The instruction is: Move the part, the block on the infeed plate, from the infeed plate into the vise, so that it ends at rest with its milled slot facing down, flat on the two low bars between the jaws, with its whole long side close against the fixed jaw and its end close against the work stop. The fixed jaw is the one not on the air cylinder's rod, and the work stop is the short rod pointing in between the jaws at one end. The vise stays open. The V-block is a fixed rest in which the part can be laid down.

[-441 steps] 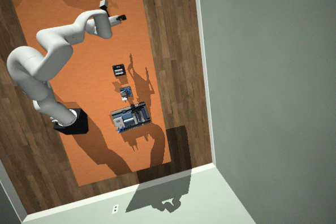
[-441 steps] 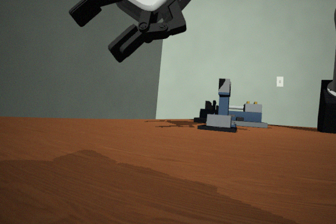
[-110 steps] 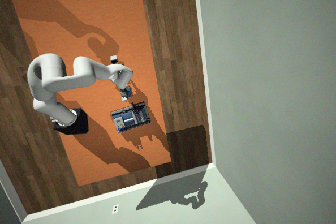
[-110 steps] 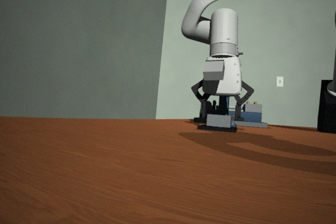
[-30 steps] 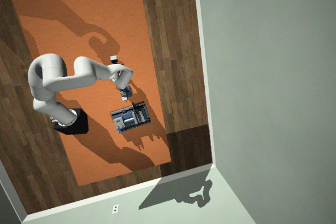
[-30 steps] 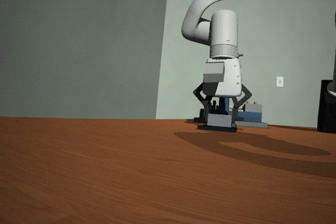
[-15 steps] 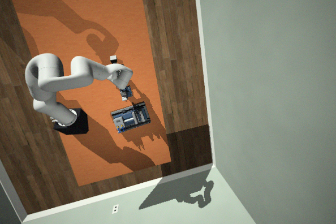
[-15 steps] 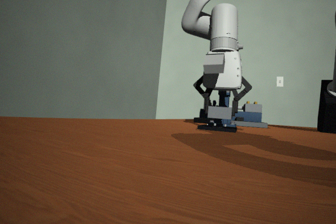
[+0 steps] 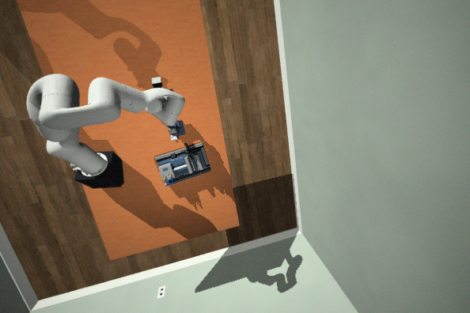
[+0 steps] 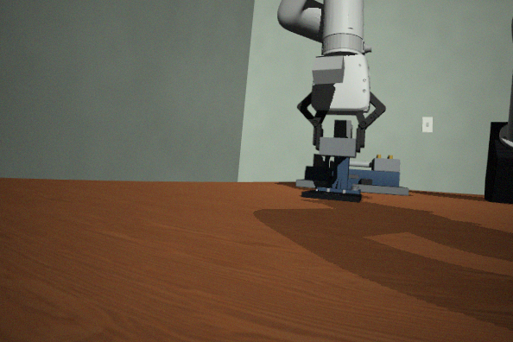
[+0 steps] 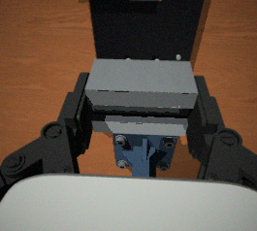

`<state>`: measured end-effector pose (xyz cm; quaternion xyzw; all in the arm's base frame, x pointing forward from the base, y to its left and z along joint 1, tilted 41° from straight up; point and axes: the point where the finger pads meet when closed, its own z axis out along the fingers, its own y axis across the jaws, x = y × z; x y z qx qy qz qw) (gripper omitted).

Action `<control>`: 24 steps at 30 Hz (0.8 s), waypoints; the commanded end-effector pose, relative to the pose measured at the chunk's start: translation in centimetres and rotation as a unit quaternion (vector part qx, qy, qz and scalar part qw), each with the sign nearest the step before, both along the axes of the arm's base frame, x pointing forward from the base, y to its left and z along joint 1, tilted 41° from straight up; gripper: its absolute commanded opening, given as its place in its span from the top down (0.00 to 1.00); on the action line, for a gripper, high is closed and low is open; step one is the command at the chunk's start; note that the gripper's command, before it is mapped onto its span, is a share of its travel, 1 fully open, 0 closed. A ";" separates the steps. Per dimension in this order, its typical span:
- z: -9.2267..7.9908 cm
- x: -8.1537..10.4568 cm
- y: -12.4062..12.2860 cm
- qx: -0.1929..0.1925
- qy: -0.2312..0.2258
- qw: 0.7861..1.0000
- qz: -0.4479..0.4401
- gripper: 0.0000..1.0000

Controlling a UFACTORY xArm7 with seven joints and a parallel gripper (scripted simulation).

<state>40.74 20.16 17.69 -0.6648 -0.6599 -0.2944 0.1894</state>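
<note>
My gripper (image 10: 338, 137) (image 11: 140, 91) (image 9: 173, 133) points straight down and is shut on the part (image 10: 337, 147) (image 11: 142, 83), a grey block gripped by its two ends. The part hangs level, a little above the dark infeed plate (image 10: 332, 194) (image 11: 144, 34). A step or slot edge shows along the part's near lower side in the wrist view. The blue V-block (image 10: 344, 173) (image 11: 141, 154) stands just below and beside the part. The vise (image 9: 183, 164) (image 10: 382, 179), with its blue-grey body and its jaws, lies beyond it and is empty.
The arm's black base (image 9: 100, 174) (image 10: 498, 164) stands on the orange table (image 9: 119, 16) near the vise. Dark wooden floor (image 9: 245, 55) surrounds the table.
</note>
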 end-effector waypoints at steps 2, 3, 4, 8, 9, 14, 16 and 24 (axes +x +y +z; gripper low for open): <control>1.5 -0.2 -1.3 0.000 -0.001 1.000 -0.001 1.00; 1.8 -0.2 -1.6 0.000 -0.001 1.000 -0.001 1.00; 2.2 -0.3 -1.8 0.000 -0.001 1.000 -0.001 1.00; 3.6 -0.6 -3.1 0.000 -0.001 1.000 -0.001 1.00; 4.0 -0.7 -3.4 0.000 -0.001 1.000 -0.001 1.00; 5.8 -1.0 -4.9 0.000 -0.001 1.000 -0.001 1.00; 6.4 -1.2 -5.5 0.000 -0.001 1.000 -0.001 1.00; 8.2 -1.5 -7.0 0.000 -0.001 1.000 -0.001 1.00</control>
